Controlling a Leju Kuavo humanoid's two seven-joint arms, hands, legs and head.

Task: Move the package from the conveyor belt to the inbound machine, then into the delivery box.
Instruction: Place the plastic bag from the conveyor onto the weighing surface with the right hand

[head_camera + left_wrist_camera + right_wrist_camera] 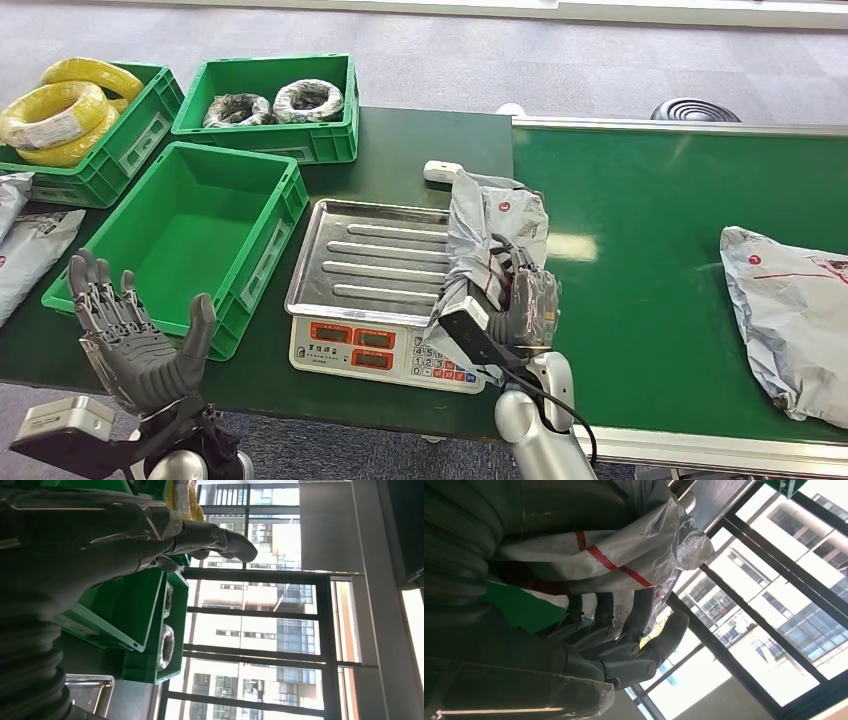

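Your right hand (520,305) grasps the package (490,235) and holds it upright, above the right edge of the scale (375,290) at the front of the table (420,140). In the right wrist view the fingers (634,625) wrap around the grey bag with its red stripe. Your left hand (135,335) is released, its fingers spread, with the palm up at the front left corner of the table, just before the empty bin (180,235). A second package (790,320) lies on the belt (640,230) near its right edge. At the back left of the table, one bin (95,150) holds yellow coils (65,110) and another bin (275,140) holds dark coils (275,102).
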